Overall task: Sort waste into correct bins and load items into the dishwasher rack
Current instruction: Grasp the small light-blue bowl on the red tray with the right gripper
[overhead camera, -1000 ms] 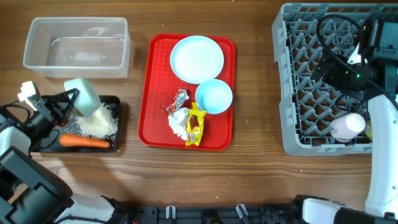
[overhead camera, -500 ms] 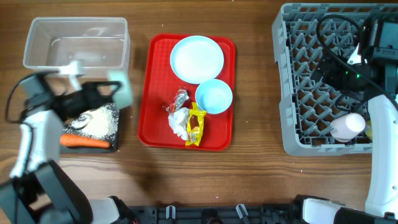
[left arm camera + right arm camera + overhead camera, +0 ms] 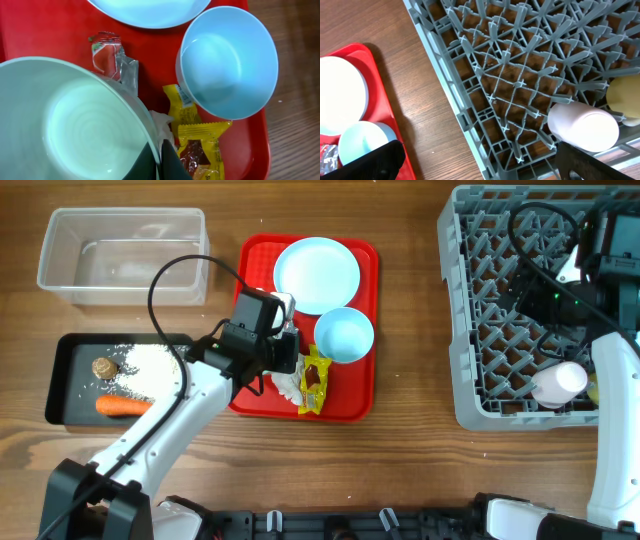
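Note:
My left gripper is shut on the rim of a pale blue-green bowl and holds it above the red tray; the overhead view hides this bowl under the wrist. On the tray lie the blue plate, the second bowl, a red wrapper, a yellow wrapper and the tissue. The black tray holds rice, a brown lump and the carrot. My right gripper is open above the grey rack.
The clear tub stands at the back left, behind the black tray. A pinkish-white cup and a yellow cup lie in the rack's front right. A black cable runs over the rack.
My left arm has swung right from over the black tray to over the red tray, carrying the bowl. The right arm has not moved.

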You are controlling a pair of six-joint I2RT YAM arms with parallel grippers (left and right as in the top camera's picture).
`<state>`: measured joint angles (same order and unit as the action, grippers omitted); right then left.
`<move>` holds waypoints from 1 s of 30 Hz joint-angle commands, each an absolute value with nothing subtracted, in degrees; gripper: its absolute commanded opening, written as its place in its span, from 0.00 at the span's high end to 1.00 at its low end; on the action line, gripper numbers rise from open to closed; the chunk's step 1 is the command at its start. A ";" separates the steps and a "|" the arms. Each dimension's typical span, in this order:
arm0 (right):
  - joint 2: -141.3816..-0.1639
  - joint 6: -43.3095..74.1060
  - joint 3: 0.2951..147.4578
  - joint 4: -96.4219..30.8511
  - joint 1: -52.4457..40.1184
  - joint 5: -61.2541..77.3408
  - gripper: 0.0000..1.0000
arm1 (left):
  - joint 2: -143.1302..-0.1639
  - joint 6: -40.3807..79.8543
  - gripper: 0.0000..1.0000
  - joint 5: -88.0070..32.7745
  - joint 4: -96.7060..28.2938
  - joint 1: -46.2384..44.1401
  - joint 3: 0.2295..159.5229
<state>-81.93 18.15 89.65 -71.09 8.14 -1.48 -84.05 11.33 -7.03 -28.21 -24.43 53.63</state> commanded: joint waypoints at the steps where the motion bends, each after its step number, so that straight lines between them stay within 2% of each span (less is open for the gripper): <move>1: -82.19 17.98 89.49 -70.61 8.05 -0.34 0.00 | -83.35 12.49 0.96 -4.84 -31.03 -25.52 54.78; 4: -82.19 18.00 89.49 -70.30 8.05 -0.34 0.00 | -83.35 12.47 0.94 -4.84 -37.28 -27.18 54.76; 5: -82.19 18.02 89.49 -70.04 8.05 -0.32 0.01 | -83.35 12.47 0.87 -4.84 -38.28 -27.94 54.76; 7: -82.19 18.00 89.49 -70.08 8.05 -0.30 0.01 | -83.35 12.47 0.53 -4.84 -38.17 -29.52 54.76; 8: -82.19 18.00 89.49 -70.15 8.05 -0.32 0.01 | -83.35 12.49 0.44 -4.84 -37.98 -29.78 54.76; 9: -82.19 17.89 89.49 -70.15 8.05 0.01 0.00 | -83.35 12.49 0.39 -4.84 -37.95 -29.76 54.76; 14: -82.19 14.98 89.52 -68.99 4.75 7.01 0.01 | -80.18 15.66 0.37 -4.82 -39.35 -28.73 60.14; 16: -82.19 15.05 89.52 -68.79 0.25 9.45 0.00 | -76.09 19.42 0.29 -3.05 -42.72 -25.28 63.02; 18: -82.21 15.84 89.52 -67.66 -5.85 9.78 0.01 | -71.37 22.13 0.21 -0.71 -45.63 -18.61 63.18; 21: -85.71 20.10 89.52 -63.51 -21.15 9.78 0.01 | -68.38 26.79 0.08 -0.51 -48.93 -2.92 63.00; 24: -91.77 21.17 89.52 -60.97 -31.18 9.78 0.03 | -70.85 27.53 0.00 -0.58 -48.97 2.79 62.85; 25: -96.05 20.95 89.52 -59.18 -36.51 9.41 0.04 | -71.92 27.51 0.00 -0.56 -48.95 3.33 62.85; 27: -101.56 20.86 89.52 -57.39 -41.56 6.92 0.05 | -74.67 27.49 0.00 0.58 -49.15 3.86 62.85; 30: -106.94 18.85 89.52 -55.42 -44.62 6.28 0.09 | -76.71 27.51 0.00 0.56 -49.12 5.04 62.85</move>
